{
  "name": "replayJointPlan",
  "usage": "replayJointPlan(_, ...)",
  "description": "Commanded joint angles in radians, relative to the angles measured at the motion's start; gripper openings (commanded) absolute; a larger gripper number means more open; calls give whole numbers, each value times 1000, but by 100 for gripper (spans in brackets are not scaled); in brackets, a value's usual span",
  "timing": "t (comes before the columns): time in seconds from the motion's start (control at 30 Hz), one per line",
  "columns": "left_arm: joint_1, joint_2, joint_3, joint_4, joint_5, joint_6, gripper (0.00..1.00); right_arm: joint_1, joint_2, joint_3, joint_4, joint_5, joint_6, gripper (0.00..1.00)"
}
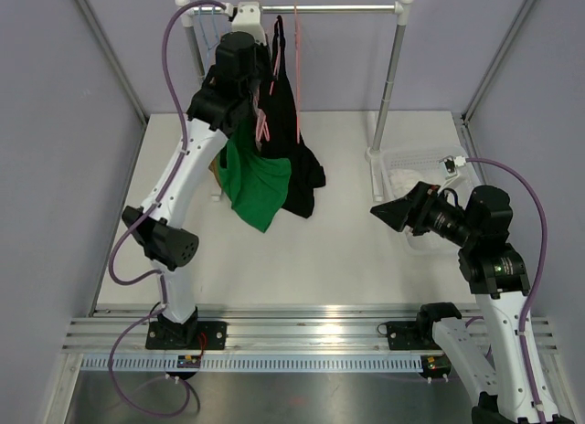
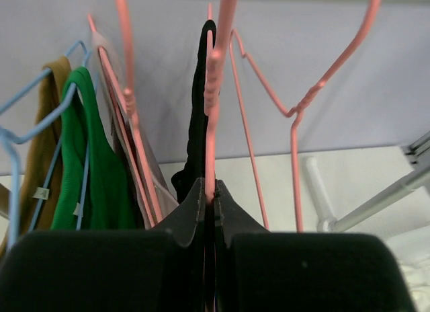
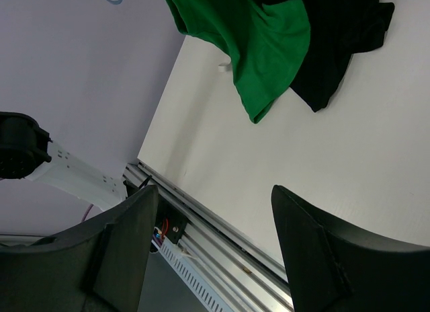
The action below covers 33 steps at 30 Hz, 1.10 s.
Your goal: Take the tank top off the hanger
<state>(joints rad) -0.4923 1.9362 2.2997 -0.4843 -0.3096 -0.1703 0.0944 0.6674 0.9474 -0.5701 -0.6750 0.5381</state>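
My left end effector [image 2: 211, 196] was up at the rail [image 1: 338, 8], its jaws pressed shut on the wire of the pink hanger [image 2: 215, 83] that carried the black tank top [image 1: 294, 154]. The top hung from that hanger, its hem slumped onto the table [image 1: 366, 259] just beside a green garment [image 1: 256, 191]. I judged it light, limp and stretchy. It would offer no stiffness to push against, and its narrow strap [image 2: 199, 110] was likely to snag on the hanger's shoulder if pulled straight down. The best hold looked to be the strap or the bunched fabric just below it, so it could be slid sideways off the wire while I steadied the hanger. My right end effector [image 3: 213, 194] hung high over the table with its jaws spread wide and nothing between them, well apart from the cloth.
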Motion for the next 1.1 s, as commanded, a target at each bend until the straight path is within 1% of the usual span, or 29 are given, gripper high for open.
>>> replayJointPlan(0.0, -6, -115, 30, 52, 41, -55, 0, 1, -11, 11, 42, -23, 5, 75)
replayJointPlan(0.1, -11, -153, 6, 35, 58, -87, 0, 1, -9, 24, 27, -28, -3, 75)
replayJointPlan(0.2, -12, -216, -69, 26, 84, -136, 0, -1, -17, 33, 16, -21, -10, 76)
replayJointPlan(0.3, -26, -279, -179, 24, 113, -195, 0, 1, -20, 44, 15, -18, -10, 76)
replayJointPlan(0.4, -51, -379, -293, 23, 96, -242, 0, -1, -14, 50, 12, -21, -12, 76)
replayJointPlan(0.5, -66, -492, -416, 38, 104, -284, 0, -1, -9, 68, -10, -15, -42, 77)
replayJointPlan(0.53, -72, -556, -449, 44, 116, -305, 0, 1, -2, 79, -22, -6, -56, 77)
replayJointPlan(0.6, -81, -615, -540, 46, 122, -340, 0, 1, 8, 100, -42, 14, -84, 77)
replayJointPlan(0.63, -84, -685, -571, 33, 133, -354, 0, 1, 20, 108, -45, 14, -87, 77)
replayJointPlan(0.67, -89, -722, -604, 33, 135, -365, 0, 1, 26, 119, -45, 8, -93, 77)
replayJointPlan(0.7, -100, -770, -696, 39, 135, -388, 0, -1, 38, 122, -42, -9, -95, 77)
replayJointPlan(0.73, -103, -846, -735, 46, 136, -396, 0, 1, 44, 125, -40, -17, -98, 77)
replayJointPlan(0.8, -114, -933, -837, 23, 115, -411, 0, 1, 63, 137, -42, -37, -107, 77)
replayJointPlan(0.83, -115, -971, -871, 6, 122, -413, 0, 1, 69, 139, -39, -44, -109, 77)
replayJointPlan(0.87, -117, -1046, -896, -17, 125, -413, 0, 1, 77, 140, -31, -61, -109, 77)
replayJointPlan(0.9, -120, -1078, -933, -42, 132, -413, 0, 1, 90, 140, -31, -72, -109, 77)
replayJointPlan(1.0, -120, -1187, -960, -141, 223, -385, 0, 1, 109, 114, 33, -138, -69, 77)
replayJointPlan(1.07, -120, -1224, -988, -195, 363, -365, 0, 1, 115, 94, 88, -175, -23, 75)
